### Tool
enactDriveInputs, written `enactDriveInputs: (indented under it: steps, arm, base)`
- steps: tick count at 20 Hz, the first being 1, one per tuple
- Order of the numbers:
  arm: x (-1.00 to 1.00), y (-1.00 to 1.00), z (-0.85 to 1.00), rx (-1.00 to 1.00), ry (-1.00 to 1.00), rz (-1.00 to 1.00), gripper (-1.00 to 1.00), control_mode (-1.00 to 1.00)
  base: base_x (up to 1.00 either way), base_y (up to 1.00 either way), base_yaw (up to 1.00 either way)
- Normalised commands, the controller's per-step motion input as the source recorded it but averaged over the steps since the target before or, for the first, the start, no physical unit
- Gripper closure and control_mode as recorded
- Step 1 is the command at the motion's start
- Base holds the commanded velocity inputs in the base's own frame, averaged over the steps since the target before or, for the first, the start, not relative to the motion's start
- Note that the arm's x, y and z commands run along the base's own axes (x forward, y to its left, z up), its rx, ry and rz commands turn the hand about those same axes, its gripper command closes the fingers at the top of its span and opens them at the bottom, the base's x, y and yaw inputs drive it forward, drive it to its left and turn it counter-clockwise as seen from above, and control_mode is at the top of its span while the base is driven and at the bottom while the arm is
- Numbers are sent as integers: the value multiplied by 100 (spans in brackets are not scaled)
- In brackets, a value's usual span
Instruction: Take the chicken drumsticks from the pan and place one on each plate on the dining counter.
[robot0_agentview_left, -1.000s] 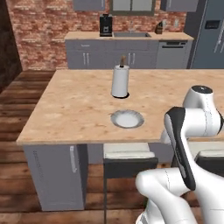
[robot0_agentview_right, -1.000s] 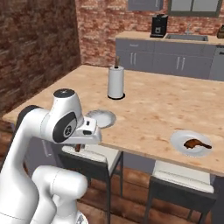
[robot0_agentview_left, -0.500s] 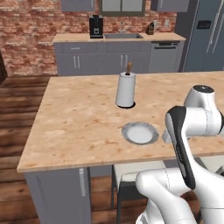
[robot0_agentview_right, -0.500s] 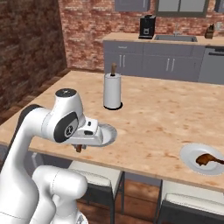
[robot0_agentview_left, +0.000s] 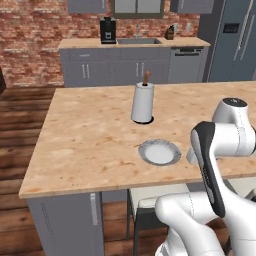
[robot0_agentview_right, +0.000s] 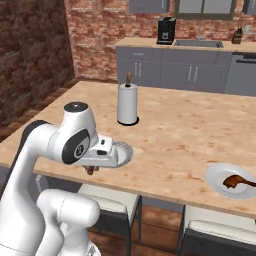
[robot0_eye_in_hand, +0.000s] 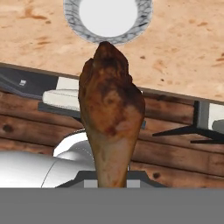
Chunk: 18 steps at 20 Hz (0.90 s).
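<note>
— Just off the near edge of the dining counter (robot0_agentview_left: 90, 145), a drumstick (robot0_eye_in_hand: 111, 109) is carried, clamped by its thin bone end in the gripper (robot0_agentview_right: 91, 169), whose jaws are drawn in narrow on it.

— And the meaty end?

— It is pointed out ahead in the hand view, toward the empty plate (robot0_agentview_left: 159, 152) set close to that near edge. The other plate (robot0_agentview_right: 235, 181), further right along the same edge, is already filled with a drumstick (robot0_agentview_right: 236, 181).

— How is it judged to handle?

— Light and fairly stiff, but likely greasy; a narrow bone could be twisted or slid through a pinch. The bone shaft just below the meat is thought the surest hold, since the flesh would give under pressure.

— So half the task is counted done?

— It is, judged from the plates.
</note>
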Motion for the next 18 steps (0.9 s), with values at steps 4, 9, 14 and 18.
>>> enactDriveInputs:
  steps: [4,9,14,18]
  arm:
    - [0,0,0,0,0,0,100,100]
    - [12,1,-2,-1,0,0,100,-100]
    - [89,0,-9,-1,0,0,100,-100]
    - [100,6,-9,0,0,-1,100,-100]
  base:
    - [0,0,0]
    - [20,0,0]
    - [0,0,0]
    - [0,0,0]
